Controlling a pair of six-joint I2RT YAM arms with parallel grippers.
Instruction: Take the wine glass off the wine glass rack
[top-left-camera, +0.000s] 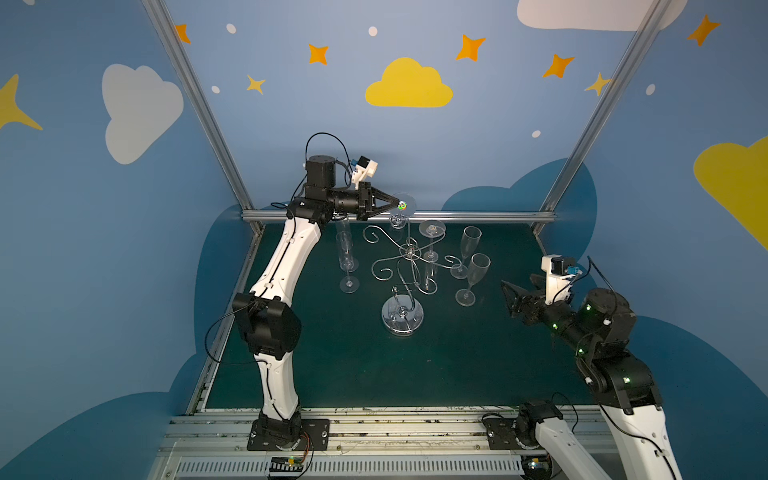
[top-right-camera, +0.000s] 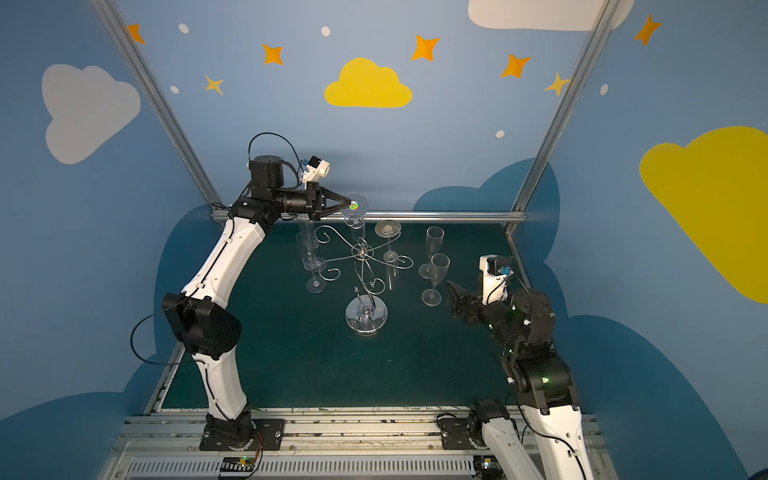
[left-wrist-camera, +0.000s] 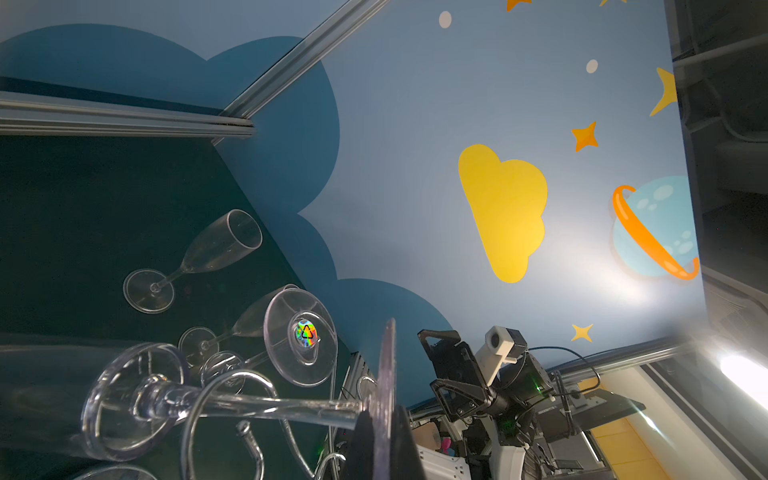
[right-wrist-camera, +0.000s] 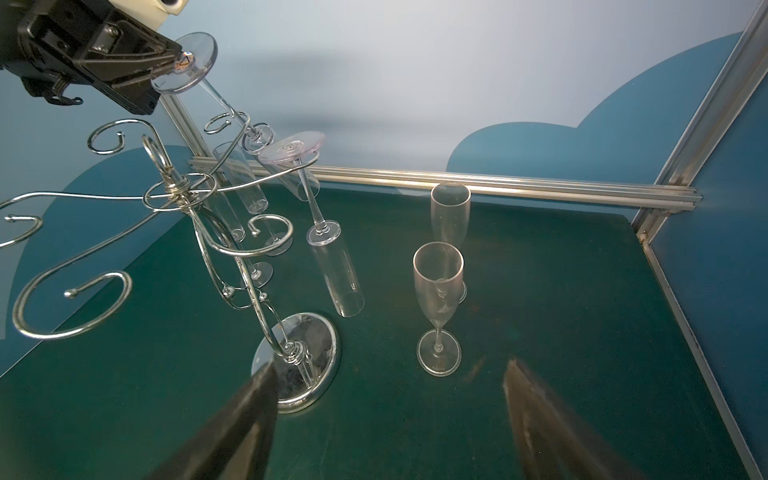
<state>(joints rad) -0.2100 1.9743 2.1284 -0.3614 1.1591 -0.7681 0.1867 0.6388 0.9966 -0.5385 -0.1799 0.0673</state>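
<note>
Take the centre post of the rack (top-left-camera: 409, 251) as the middle of a dial, with the far wall at twelve. The left arm (top-left-camera: 286, 257) rises from its mount at the near edge of the tabletop (top-left-camera: 457, 365), bends at the elbow and climbs toward eleven o'clock. Its wrist is turned so the left tool (top-left-camera: 401, 205) lies level and points toward three.

That tool is pinched tight on the flat round foot of the wine glass (top-left-camera: 409, 200), gripping it by the rim beside a shiny sticker. The wine glass hangs upside down at twelve o'clock, over the rack's rear scrolls, tilted with its bowl lowest. Its stem runs close beside one curled wire end. I cannot tell whether it is clear of the wire.

The right arm (top-left-camera: 615, 374) is folded low at four o'clock, with its forearm aimed toward the rack. The right tool (top-left-camera: 509, 299) stands spread wide with nothing between its fingers, well apart from the rack.

A second glass (top-left-camera: 432, 228) hangs foot-up on the arm at one o'clock. A right pair of glasses (top-left-camera: 478, 266) stands upright on the tabletop at three o'clock, and a left pair (top-left-camera: 347, 253) stands at nine.
</note>
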